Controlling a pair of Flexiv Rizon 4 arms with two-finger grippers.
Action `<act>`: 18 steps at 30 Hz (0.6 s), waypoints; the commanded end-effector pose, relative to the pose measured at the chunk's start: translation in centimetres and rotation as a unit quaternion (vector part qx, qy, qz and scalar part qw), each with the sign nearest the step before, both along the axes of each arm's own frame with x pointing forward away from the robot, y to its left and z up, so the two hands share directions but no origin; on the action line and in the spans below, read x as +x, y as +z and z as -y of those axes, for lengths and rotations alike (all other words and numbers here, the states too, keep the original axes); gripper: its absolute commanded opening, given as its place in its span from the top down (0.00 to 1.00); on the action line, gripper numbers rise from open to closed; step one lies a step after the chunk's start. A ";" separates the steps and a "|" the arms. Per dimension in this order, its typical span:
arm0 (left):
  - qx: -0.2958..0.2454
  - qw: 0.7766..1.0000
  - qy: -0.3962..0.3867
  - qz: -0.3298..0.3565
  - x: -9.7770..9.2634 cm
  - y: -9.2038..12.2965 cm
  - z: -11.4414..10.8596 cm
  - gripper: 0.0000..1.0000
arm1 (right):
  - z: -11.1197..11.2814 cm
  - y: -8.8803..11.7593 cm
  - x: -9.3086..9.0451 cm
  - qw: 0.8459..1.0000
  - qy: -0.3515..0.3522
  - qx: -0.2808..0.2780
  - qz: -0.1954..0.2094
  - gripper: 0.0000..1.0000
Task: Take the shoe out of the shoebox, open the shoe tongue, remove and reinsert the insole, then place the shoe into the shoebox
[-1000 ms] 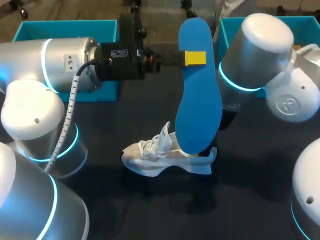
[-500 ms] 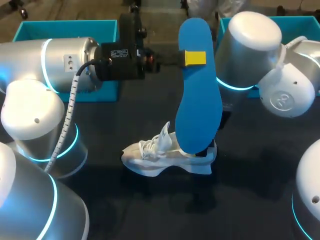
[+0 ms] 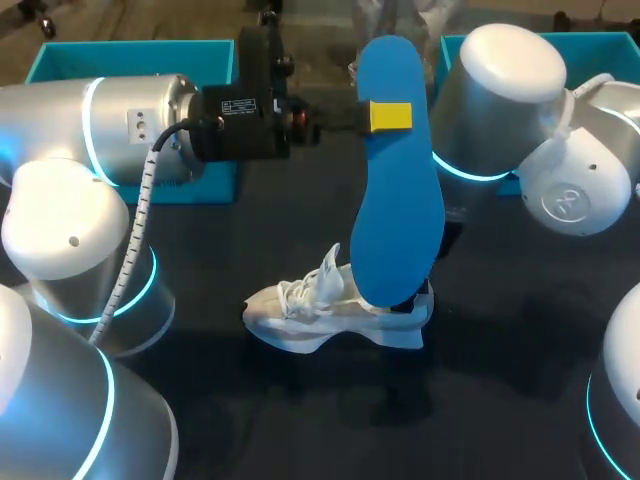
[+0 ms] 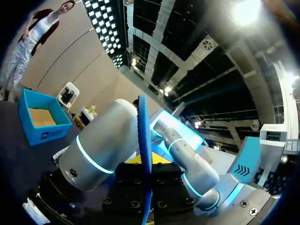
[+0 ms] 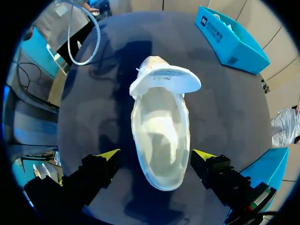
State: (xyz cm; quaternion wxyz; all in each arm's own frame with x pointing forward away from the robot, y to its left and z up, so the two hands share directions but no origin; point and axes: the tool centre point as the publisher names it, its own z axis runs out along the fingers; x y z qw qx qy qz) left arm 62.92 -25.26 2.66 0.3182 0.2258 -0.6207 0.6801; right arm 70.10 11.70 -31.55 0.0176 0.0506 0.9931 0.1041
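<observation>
Blue insole (image 3: 398,210): pinched near heel end between fingers of left gripper (image 3: 390,117), toe end dangling above white shoe (image 5: 161,136), itself between spread fingers of right gripper (image 5: 155,154). Looks light, bendy; worth holding nearer mid-length.

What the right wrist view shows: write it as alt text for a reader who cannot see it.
A white shoe stands on the dark table, seen from above, its tongue folded forward. The right arm's yellow-tipped fingers stand open either side of its heel end; a blue shoebox lies beyond the toe.
</observation>
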 end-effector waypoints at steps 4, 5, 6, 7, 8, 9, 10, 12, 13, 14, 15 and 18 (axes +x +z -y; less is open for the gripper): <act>-0.003 1.000 0.001 0.000 -0.1 -0.2 0.1 1.00 | 0.0 1.5 0.7 1.000 -0.003 -0.004 0.004 0.00; -0.003 1.000 0.001 0.000 -0.1 -0.2 0.1 1.00 | 0.0 1.5 1.0 1.000 -0.001 -0.002 0.005 0.00; -0.003 1.000 0.001 0.000 -0.1 -0.2 0.1 1.00 | 0.0 1.4 1.4 1.000 -0.001 0.002 0.003 0.00; -0.003 1.000 0.001 0.000 -0.1 -0.2 0.1 1.00 | -0.1 1.3 1.7 1.000 0.001 0.002 0.003 0.00; -0.003 1.000 0.001 0.000 -0.1 -0.2 0.1 1.00 | -0.2 1.2 1.9 1.000 0.003 0.003 0.004 0.00; -0.003 1.000 0.001 0.000 -0.1 -0.2 0.1 1.00 | -0.2 1.1 2.2 1.000 0.005 0.004 0.003 0.00; -0.003 1.000 0.001 0.000 -0.1 -0.2 0.1 1.00 | -0.3 0.8 2.6 1.000 0.009 0.006 0.004 0.00; -0.003 1.000 0.001 0.000 -0.1 -0.2 0.1 1.00 | -0.4 0.3 3.2 1.000 0.013 0.012 0.002 0.00; -0.003 1.000 0.001 0.000 -0.1 -0.2 0.1 1.00 | -0.6 0.0 3.5 1.000 0.016 0.012 0.000 0.00; -0.003 1.000 0.001 0.000 -0.1 -0.2 0.1 1.00 | -0.7 -0.2 3.6 1.000 0.017 0.012 -0.002 0.00; -0.003 1.000 0.001 0.000 -0.1 -0.2 0.1 1.00 | -0.8 -0.5 3.8 1.000 0.020 0.012 -0.003 0.00; -0.003 1.000 0.001 0.000 -0.1 -0.2 0.1 1.00 | -1.2 -1.5 4.1 1.000 0.028 0.012 -0.001 0.00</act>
